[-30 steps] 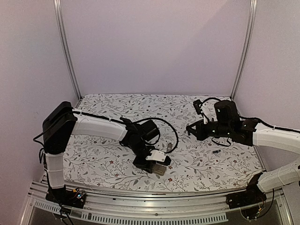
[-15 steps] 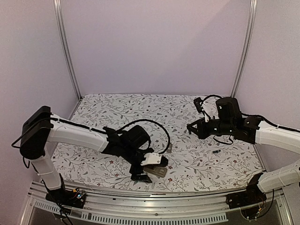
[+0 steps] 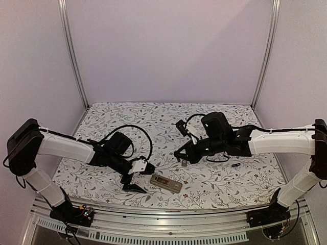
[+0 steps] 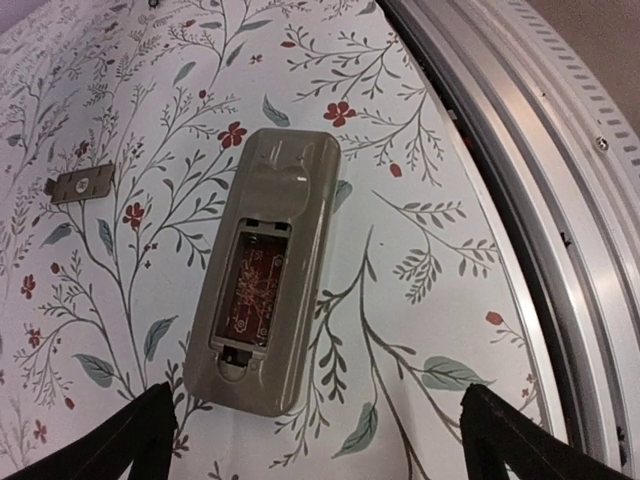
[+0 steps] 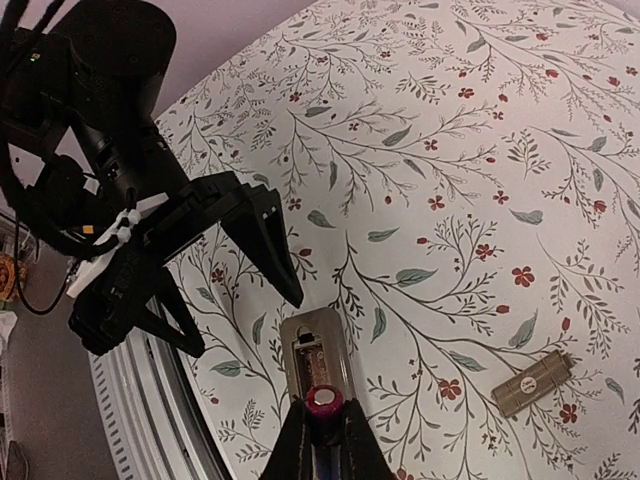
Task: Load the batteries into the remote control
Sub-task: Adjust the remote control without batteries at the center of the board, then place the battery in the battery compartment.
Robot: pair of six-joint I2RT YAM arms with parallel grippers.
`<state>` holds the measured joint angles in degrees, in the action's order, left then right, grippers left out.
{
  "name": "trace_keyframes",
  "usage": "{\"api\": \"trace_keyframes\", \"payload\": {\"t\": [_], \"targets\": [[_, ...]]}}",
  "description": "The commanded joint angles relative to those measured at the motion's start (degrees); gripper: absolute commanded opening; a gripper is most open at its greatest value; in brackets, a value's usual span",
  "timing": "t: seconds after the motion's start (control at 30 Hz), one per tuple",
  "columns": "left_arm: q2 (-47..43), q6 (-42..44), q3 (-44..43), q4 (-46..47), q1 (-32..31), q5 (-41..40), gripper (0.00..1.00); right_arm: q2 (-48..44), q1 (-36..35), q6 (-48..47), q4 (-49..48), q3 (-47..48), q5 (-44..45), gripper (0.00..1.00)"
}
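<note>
Small grey cover (image 4: pixel 82 183) lies on floral cloth (image 4: pixel 420 200)

Room above remote control (image 3: pixel 166 182) free; left jaws just beside.

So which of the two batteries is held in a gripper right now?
The pink-ended battery, pinched in the right gripper. The other battery lies loose on the table, with nothing touching it.
</note>
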<state>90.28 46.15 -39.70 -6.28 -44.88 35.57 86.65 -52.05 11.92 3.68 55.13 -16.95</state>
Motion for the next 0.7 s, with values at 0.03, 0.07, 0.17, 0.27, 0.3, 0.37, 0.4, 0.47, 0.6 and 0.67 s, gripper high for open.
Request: {"api": "trace_keyframes", "payload": {"t": [0.03,0.07,0.17,0.27,0.3,0.37,0.4,0.47,0.6,0.67], "targets": [[4.23,2.24,-3.64,1.35,-0.74,0.32,1.0,2.16,0.17,-1.18,4.22,2.12,0.67,0.0],[5.27,1.32,-3.78,2.52,-1.63,-1.85,1.0,2.49,0.12,-1.59,6.18,2.41,1.3,0.0],[7.89,1.02,-3.51,5.22,-2.24,-4.38,1.0,2.84,0.14,-2.57,9.75,2.25,0.99,0.0],[8.87,2.61,-2.8,7.93,-2.07,-4.54,0.98,2.11,0.09,-2.54,10.2,1.05,-0.54,0.0],[9.2,2.35,-2.83,8.57,-2.01,-4.94,0.95,1.77,0.16,-2.59,10.15,0.69,-0.87,0.0],[9.89,1.2,-2.84,10.37,-1.71,-5.81,0.9,1.26,0.12,-2.75,9.06,0.0,-1.69,0.0],[10.1,1.02,-2.9,10.64,-1.36,-5.79,0.88,0.97,0.11,-2.78,7.74,-0.58,-2.29,0.0],[10.39,1.04,-2.85,10.94,-1.18,-5.55,0.84,0.28,0.12,-2.45,2.22,-2.32,-3.78,0.0],[9.91,0.61,-1.77,12.08,-1.06,-4.92,0.77,3.18,-1.2,1.68,-9.55,-2.88,-5.56,0.0],[9.33,0.47,-1.02,12.99,-1.09,-4.98,0.75,7.06,-3.33,1.71,-9.68,0.58,-5.46,0.0]]}}
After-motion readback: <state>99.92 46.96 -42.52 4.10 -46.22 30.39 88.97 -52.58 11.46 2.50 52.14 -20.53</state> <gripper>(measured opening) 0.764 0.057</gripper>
